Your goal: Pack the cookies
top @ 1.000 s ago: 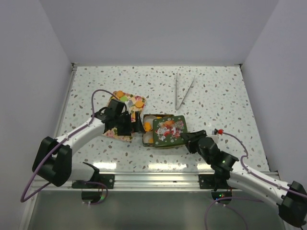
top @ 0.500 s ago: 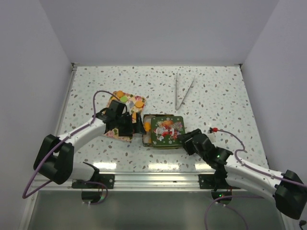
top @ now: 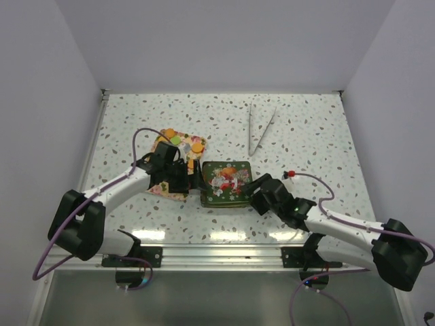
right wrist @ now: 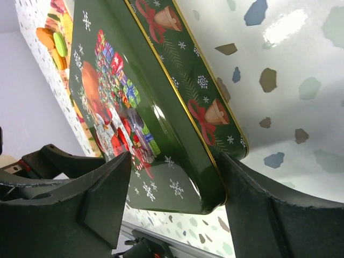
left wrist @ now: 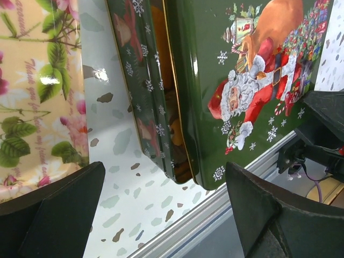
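The lid (top: pixel 230 178) has slid left to nearly cover the tin (left wrist: pixel 142 80), right hand (top: pixel 253 192) at its corner, grip unclear. Left hand (top: pixel 189 178) gapes open beside it; cookies (top: pixel 197 145) still on the plate (left wrist: pixel 37 97) make closing look premature.

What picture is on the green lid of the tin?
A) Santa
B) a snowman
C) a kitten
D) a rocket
A: the left wrist view shows Santa, with his red suit and white beard, printed on the green lid.
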### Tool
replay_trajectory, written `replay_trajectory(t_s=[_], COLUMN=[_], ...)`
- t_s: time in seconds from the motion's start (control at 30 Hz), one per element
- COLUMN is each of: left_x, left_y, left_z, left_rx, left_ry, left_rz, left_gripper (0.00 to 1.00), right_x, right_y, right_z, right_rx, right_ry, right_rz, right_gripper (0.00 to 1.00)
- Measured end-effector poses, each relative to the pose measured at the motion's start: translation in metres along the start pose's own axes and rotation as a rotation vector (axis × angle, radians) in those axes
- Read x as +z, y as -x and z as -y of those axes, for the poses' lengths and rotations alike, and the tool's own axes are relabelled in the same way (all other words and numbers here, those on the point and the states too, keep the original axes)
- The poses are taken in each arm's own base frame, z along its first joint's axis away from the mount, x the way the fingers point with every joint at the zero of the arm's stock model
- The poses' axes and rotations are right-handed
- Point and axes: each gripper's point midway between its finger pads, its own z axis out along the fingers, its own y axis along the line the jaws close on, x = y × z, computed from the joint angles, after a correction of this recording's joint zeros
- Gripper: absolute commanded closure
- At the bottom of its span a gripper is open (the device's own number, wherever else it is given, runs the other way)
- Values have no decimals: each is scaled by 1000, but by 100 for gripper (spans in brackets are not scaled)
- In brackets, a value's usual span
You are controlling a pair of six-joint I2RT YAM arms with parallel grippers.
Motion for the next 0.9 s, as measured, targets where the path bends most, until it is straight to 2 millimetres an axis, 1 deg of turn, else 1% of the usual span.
replay_trajectory(t_s=[0.2,0.33,0.47,0.67,0.77,0.9], left_x=[1,7,13,17,18,18], left_y=[-2,-6,-13,-10,-8,-6], left_z=[1,-4,-8,-2,1,4], left_rx=[13,16,6,19,25,32], left_ry=[-11,-11,-14,-56,-74,-91], left_rz=[-11,-28,-56,-50,-46,-41], left_gripper=[0,0,0,0,0,0], right_x=[7,11,9,5,6,9], right_y=[-5,-9,-10,-13,-15,-21], right_z=[-6,-11,-22,-39,-40,-32], right_rx=[-14,-21,-43,-114,-141,-181], right_ry=[-19,-33,-42,-72,-95,-157], right_rz=[-16,-30,-37,-55,-69,-98], right_gripper=[24,20,10,6,6,5])
